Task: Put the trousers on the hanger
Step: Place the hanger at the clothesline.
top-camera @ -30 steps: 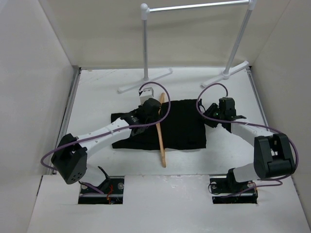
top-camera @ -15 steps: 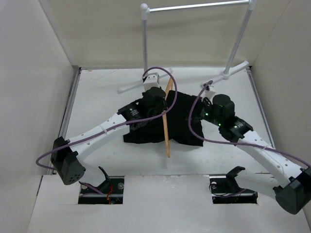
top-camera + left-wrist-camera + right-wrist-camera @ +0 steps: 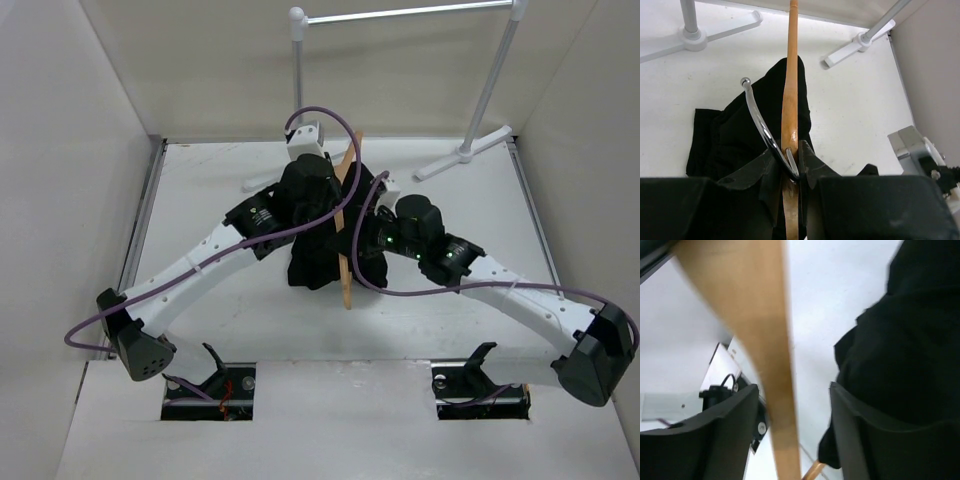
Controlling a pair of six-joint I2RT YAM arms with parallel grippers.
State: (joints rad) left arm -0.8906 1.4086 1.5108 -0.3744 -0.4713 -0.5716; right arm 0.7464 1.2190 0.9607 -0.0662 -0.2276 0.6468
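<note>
The left arm [image 3: 200,265] stretches from the near left corner in a long slope toward the middle of the worktop [image 3: 200,190]. Its wrist is raised above the cloth. The left hand [image 3: 790,165] is pressed together on the hanger [image 3: 789,90]. It holds the wood just where the metal hook [image 3: 757,117] comes out, and the hook curves away to the left in the wrist view.

The hanger is turned on its edge. One end points to the far wall and the other end points to the near edge.

The trousers [image 3: 320,265] are gathered into a dark heap in the middle of the worktop, between the two hands. Part of the cloth is behind the far arm of the hanger and shows on both sides of it.

The right arm [image 3: 520,300] comes from the near right corner, bends at the elbow and reaches in from the right. The right hand [image 3: 792,387] has its fingers [image 3: 725,440] apart, and the wooden bar passes between them. The black cloth is just beside its right finger. I cannot tell whether the fingers touch the wood.

The feet of the clothes rail [image 3: 300,90] stand near the back of the worktop, behind the trousers.
</note>
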